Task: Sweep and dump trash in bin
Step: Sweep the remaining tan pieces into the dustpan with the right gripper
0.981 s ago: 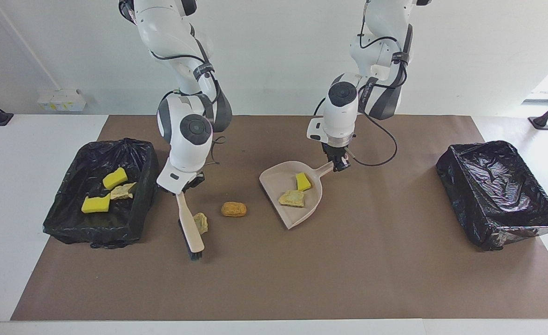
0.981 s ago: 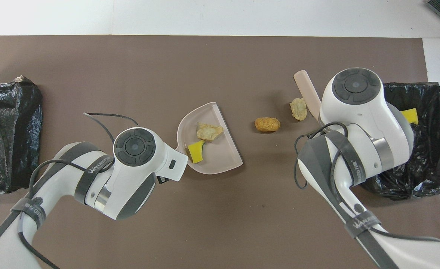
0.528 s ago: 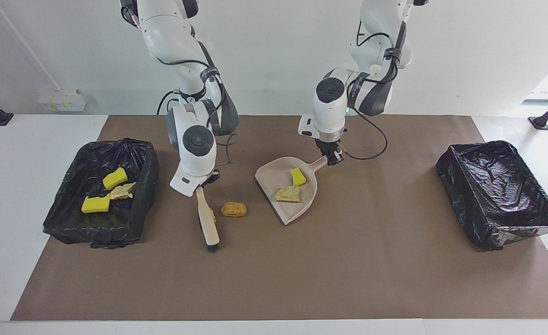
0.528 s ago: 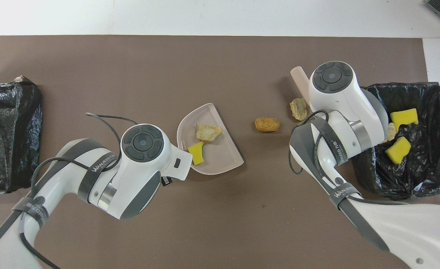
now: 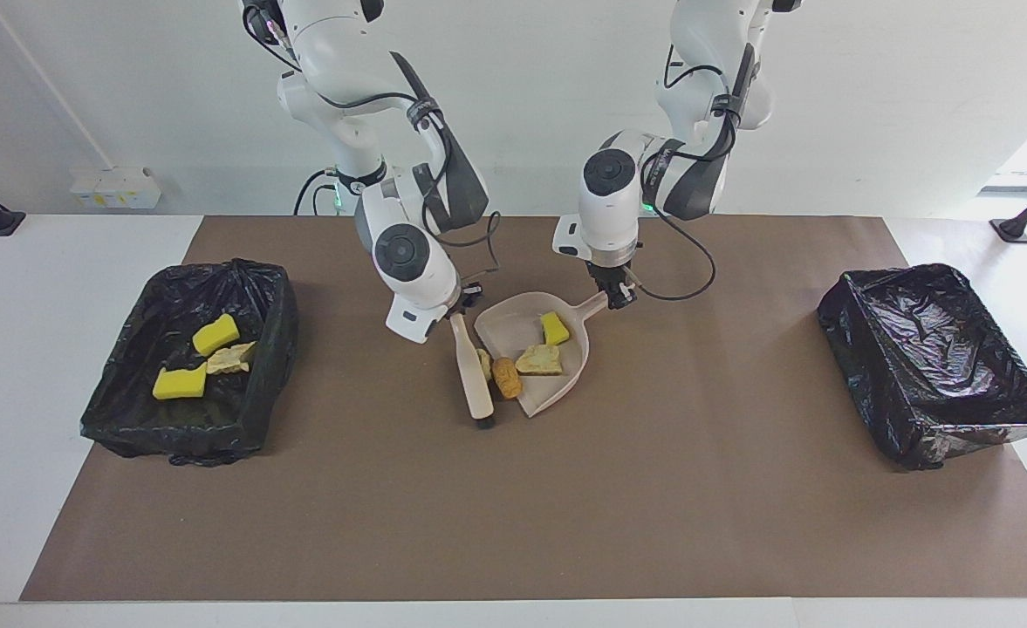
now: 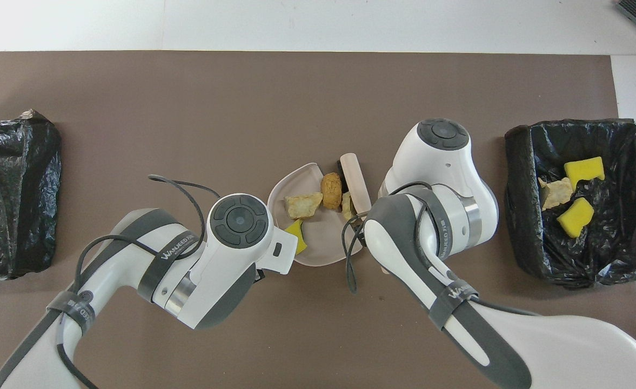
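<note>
My left gripper (image 5: 619,296) is shut on the handle of the pink dustpan (image 5: 509,327), which rests on the brown mat. A yellow sponge chunk (image 5: 554,328) and a tan lump (image 5: 539,358) lie in the pan. My right gripper (image 5: 463,312) is shut on the beige brush (image 5: 476,384), whose length stands against the pan's open edge. An orange lump (image 5: 506,377) and a pale lump (image 5: 483,363) are pressed between brush and pan lip. From overhead the brush (image 6: 354,181) and orange lump (image 6: 331,190) show, while both wrists hide the grippers.
A black-lined bin (image 5: 273,349) at the right arm's end holds two yellow sponge pieces (image 5: 216,334) and a tan piece (image 5: 231,358). Another black-lined bin (image 5: 958,440) stands at the left arm's end with nothing showing in it.
My right gripper swept the brush across the mat toward the dustpan, pushing the orange and pale lumps up to its lip. The left gripper shifted the pan slightly toward the brush.
</note>
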Tool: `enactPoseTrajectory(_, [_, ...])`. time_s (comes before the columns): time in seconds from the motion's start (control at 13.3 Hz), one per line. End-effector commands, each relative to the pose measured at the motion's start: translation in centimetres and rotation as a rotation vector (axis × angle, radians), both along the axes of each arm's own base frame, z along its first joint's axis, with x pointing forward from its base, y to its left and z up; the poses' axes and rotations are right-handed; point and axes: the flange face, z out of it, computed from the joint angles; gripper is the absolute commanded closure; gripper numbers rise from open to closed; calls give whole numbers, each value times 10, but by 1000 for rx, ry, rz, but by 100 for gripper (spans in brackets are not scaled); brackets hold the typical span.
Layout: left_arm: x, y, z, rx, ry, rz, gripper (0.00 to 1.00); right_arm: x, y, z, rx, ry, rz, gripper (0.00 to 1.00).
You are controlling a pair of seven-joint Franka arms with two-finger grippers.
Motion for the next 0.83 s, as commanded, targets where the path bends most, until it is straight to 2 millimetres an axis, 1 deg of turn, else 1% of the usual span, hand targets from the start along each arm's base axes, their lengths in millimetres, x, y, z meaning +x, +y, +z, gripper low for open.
enactPoseTrajectory(0.0, [-4,1,-5,-27,-45,-7,100,-38,27,11,55,62,-7,100])
enactPoseTrajectory(0.15, [-6,1,-9,-49,-70,-9,100,-41,31,21,50,64,-32,100])
enactPoseTrajectory(0.3, [-2,6,-14,-82,-105,-11,100,-45,28,42,47,58,-38,100])
enactPoseTrajectory(0.38, [-2,10,-16,-82,-104,-15,100,-46,21,56,27,55,-87,100])
enactPoseTrajectory(0.53, [-1,9,-16,-87,-106,-42,100,-48,7,84,-36,71,-189,100])
enactPoseTrajectory(0.6, [0,9,-15,-95,-114,-54,100,-56,4,94,-50,88,-188,100])
enactPoseTrajectory(0.68, [1,9,-15,-104,-126,-60,100,-61,0,100,-80,105,-184,100])
enactPoseTrajectory(0.75, [2,8,-14,-110,-133,-61,100,-65,-4,102,-120,112,-174,100])
